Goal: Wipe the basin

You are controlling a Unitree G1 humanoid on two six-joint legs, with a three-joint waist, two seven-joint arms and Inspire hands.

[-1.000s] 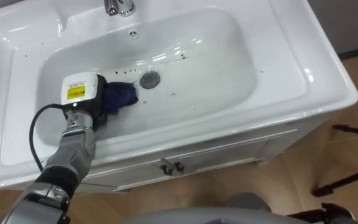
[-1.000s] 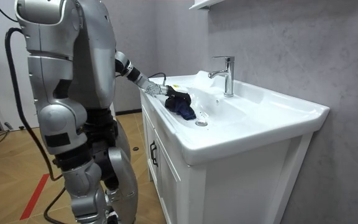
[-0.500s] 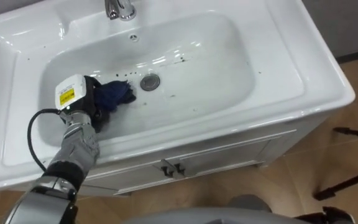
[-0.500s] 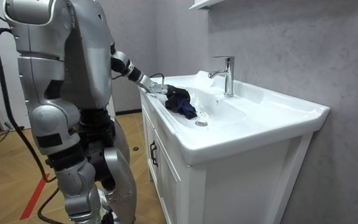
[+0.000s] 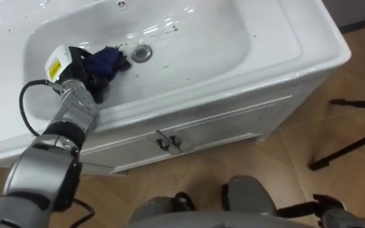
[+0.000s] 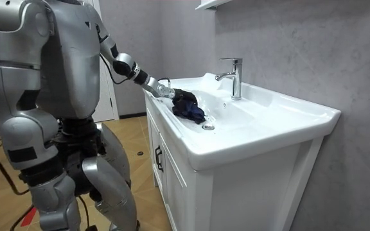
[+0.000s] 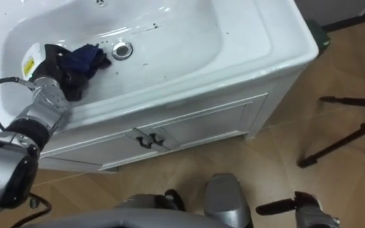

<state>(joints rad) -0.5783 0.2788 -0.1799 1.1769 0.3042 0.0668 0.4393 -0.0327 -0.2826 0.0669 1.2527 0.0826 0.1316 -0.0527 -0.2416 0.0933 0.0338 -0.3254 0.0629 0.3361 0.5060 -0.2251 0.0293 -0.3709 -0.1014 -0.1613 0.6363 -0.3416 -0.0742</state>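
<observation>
A: Left eye view first: below, a pale wooden floor (image 5: 277, 171); in front, a white vanity cabinet (image 5: 233, 126) with two doors and small dark handles; on top, a white ceramic basin (image 5: 233, 38).

B: And in the bowl?

A: Near the middle, a round metal drain (image 5: 142, 52) with dark specks scattered around it. Just left of the drain, a bunched dark blue cloth (image 5: 108, 60), down on the basin floor.

B: Held or loose?

A: Held. Reaching in over the front rim from the lower left, the left hand (image 5: 75, 71), with dark fingers (image 5: 92, 85) curled and clamped on the cloth's left part.

B: Anything else down there?

A: On the floor at far right, black tripod legs (image 5: 350, 145), well apart from the cabinet.

B: Room view?

A: Behind the basin, a grey textured wall (image 6: 288, 45); at the back rim, an upright chrome tap (image 6: 235, 77). Standing at the cabinet's front on the room view's left, left arm stretched out to the bowl. Cloth there as a dark heap inside the bowl, touching the hand, between it and the drain.

B: Right eye view?

A: Same layout: cloth beside the drain, fingers closed round it, wrist over the front rim.
</observation>
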